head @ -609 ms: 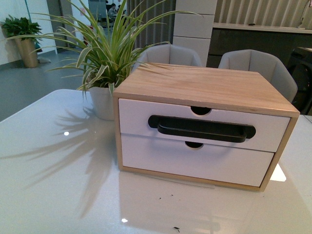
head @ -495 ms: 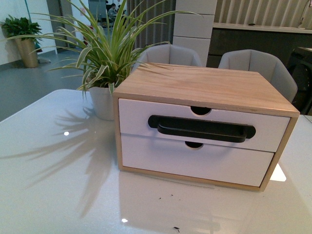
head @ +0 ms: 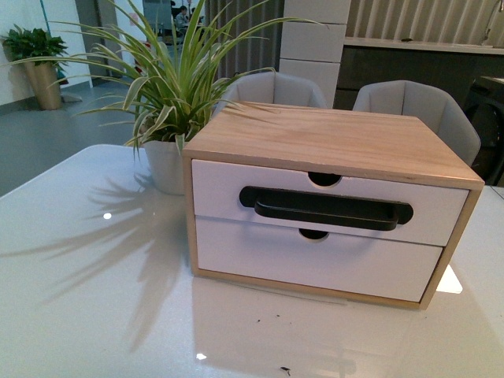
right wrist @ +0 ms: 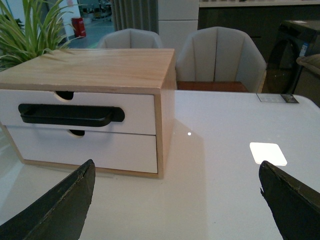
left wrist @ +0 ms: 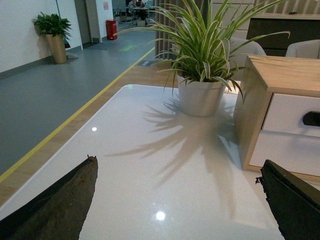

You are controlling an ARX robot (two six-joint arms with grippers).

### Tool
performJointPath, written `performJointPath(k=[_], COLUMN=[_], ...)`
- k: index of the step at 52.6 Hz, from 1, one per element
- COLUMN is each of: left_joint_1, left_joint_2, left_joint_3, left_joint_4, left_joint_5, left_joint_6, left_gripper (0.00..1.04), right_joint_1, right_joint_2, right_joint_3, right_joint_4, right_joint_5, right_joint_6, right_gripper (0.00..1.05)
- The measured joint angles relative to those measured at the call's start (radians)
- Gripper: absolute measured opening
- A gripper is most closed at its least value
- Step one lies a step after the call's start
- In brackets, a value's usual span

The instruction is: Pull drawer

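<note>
Front view: one box (head: 331,138), one plant (head: 169,87), the drawer (head: 325,208) shut above one plain drawer (head: 315,260). Only wrist views show left fingers (left wrist: 55,205) and right fingers (right wrist: 60,200), spread wide.

Drawer (head: 327,203) | white front, long black bar handle, half-round notch in top edge | fully closed, flush in the wooden cabinet's upper slot | directly above a plain white front

Drawer (head: 326,207) uppermost in cabinet (head: 331,142) on table (head: 87,299), plant (head: 169,98) at left.
</note>
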Motion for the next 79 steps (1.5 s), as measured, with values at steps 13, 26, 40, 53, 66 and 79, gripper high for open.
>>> performJointPath(k=[13, 26, 40, 53, 66, 79], left_joint_1=[0.0, -0.055, -0.181, -0.348, -0.457, -0.487], left_joint_2=[0.0, 0.063, 0.48, 1.028, 1.324, 1.503], left_joint_3=[0.0, 0.001, 0.076, 0.351, 0.578, 0.769], left_joint_4=[0.0, 0.067, 0.307, 0.457, 0.43, 0.282], left_joint_5=[0.0, -0.131, -0.016, 0.184, 0.339, 0.502], left_joint_6=[0.0, 0.015, 0.078, 0.314, 0.497, 0.632], left_gripper=[0.97, 0.97, 0.97, 0.97, 0.97, 0.97], right_joint_1=[0.0, 0.001, -0.033, -0.033, -0.01, 0.025], right_joint_2=[0.0, 0.111, 0.417, 0.7, 0.884, 1.055], right_joint_3=[0.0, 0.056, 0.214, 0.38, 0.485, 0.571], right_joint_4=[0.0, -0.152, -0.066, -0.055, -0.09, -0.116], right_joint_5=[0.0, 0.004, -0.098, -0.203, -0.273, -0.317], right_joint_6=[0.0, 0.051, -0.018, -0.262, -0.434, -0.558], right_gripper=[0.96, 0.96, 0.96, 0.96, 0.96, 0.96])
